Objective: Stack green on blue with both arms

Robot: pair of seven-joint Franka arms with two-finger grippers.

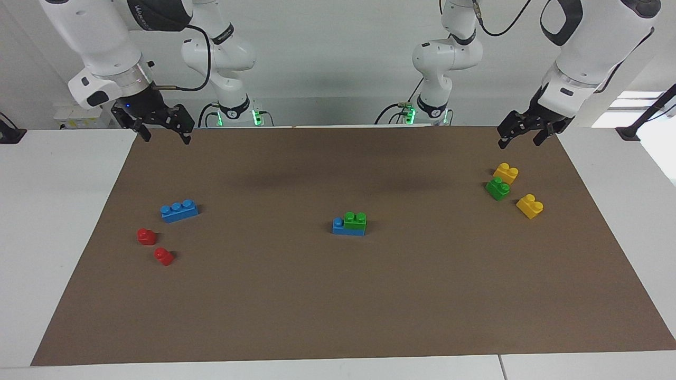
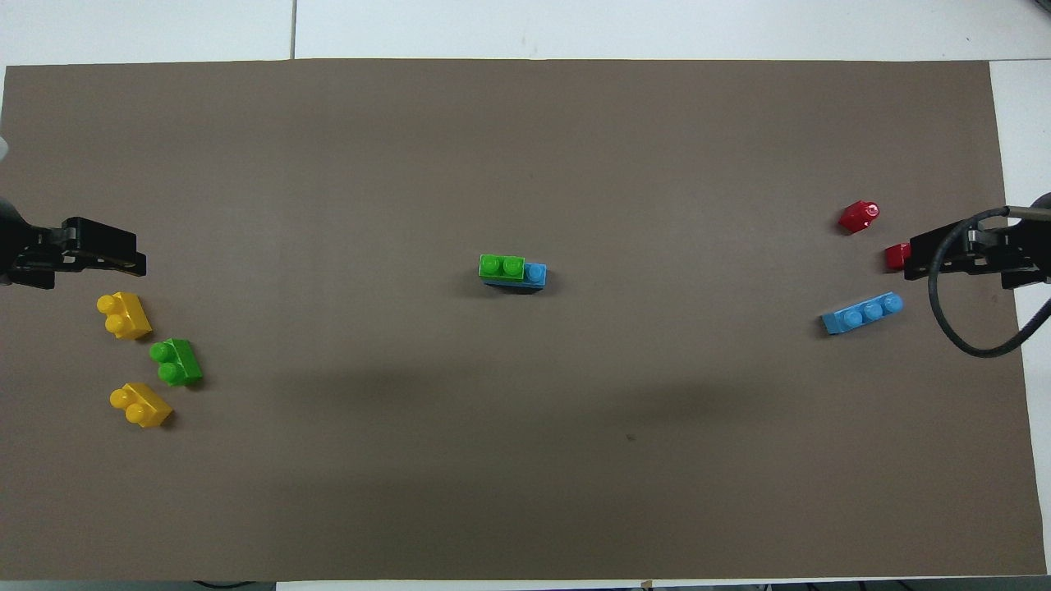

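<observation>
One red brick [image 2: 897, 256] half under the right tool [image 2: 920, 250]; stacked blue brick [image 2: 535, 273] mostly under green [image 2: 502, 267]

A small bright green two-stud plastic brick [image 1: 355, 220] sits pressed onto a long bright blue three-stud plastic brick [image 1: 338, 227] at mat centre, covering two studs; one blue stud shows at nine o'clock in the facing view
</observation>
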